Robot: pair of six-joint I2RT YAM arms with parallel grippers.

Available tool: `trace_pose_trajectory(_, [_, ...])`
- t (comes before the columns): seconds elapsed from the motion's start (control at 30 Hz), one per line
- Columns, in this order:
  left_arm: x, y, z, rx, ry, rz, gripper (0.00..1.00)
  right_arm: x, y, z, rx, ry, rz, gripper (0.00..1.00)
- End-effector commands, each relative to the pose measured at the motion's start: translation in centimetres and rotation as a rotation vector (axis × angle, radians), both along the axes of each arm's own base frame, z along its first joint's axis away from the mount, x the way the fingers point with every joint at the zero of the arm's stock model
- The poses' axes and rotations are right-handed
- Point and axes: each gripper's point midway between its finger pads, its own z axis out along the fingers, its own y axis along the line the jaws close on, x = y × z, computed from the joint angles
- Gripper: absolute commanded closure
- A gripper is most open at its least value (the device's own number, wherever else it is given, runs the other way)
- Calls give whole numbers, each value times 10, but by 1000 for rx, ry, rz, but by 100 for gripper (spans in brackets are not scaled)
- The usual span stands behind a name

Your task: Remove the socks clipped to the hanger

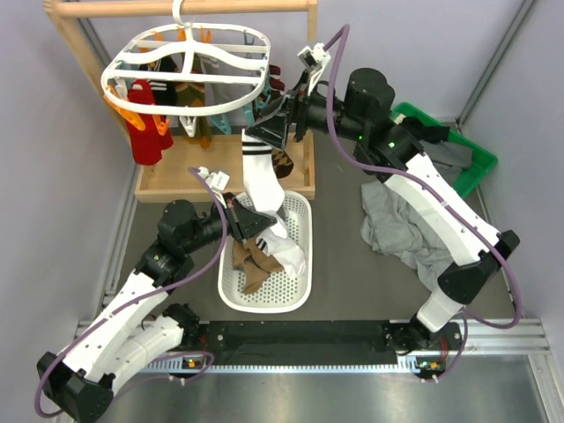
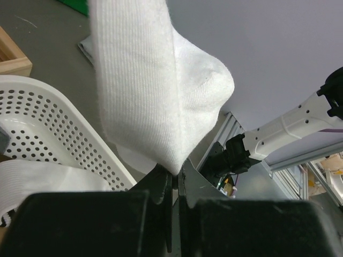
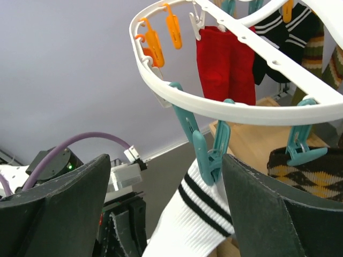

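The white hanger point(image 1: 189, 62) hangs from a wooden rail, with a red sock point(image 1: 145, 123) and other socks clipped on. A white sock with black stripes point(image 1: 262, 181) hangs from a teal clip point(image 3: 209, 152) on the hanger's rim point(image 3: 214, 104). My right gripper point(image 1: 278, 125) is open, its jaws either side of that clip and the sock's cuff point(image 3: 198, 214). My left gripper point(image 1: 242, 220) is shut on the sock's toe end point(image 2: 155, 91) over the white basket point(image 1: 264, 307). A red sock point(image 3: 225, 64) and an argyle sock point(image 3: 300, 168) hang nearby.
A brown sock point(image 1: 256, 264) lies in the basket. The wooden stand's base point(image 1: 176, 181) is behind it. A heap of grey garments point(image 1: 405, 229) lies at the right, with a green bin point(image 1: 463, 163) behind it.
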Motion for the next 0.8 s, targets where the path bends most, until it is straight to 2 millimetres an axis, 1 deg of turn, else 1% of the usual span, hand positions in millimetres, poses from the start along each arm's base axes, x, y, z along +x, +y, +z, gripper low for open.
trace_pose_trajectory(0.0, [-7,-3,25,-56,-54,-40,100,1,5,24,61,-42,36,17])
trace_pose_trajectory(0.33, [-10,-5,29,-70,-60,-62,100,3,16,24,106,-12,77,17])
trace_pose_trajectory(0.47, [-9,-6,27,-68,-55,-62,100,6,18,23,114,2,80,22])
trace_pose_trajectory(0.77, [-9,-6,27,-69,-54,-60,100,15,23,15,102,39,64,26])
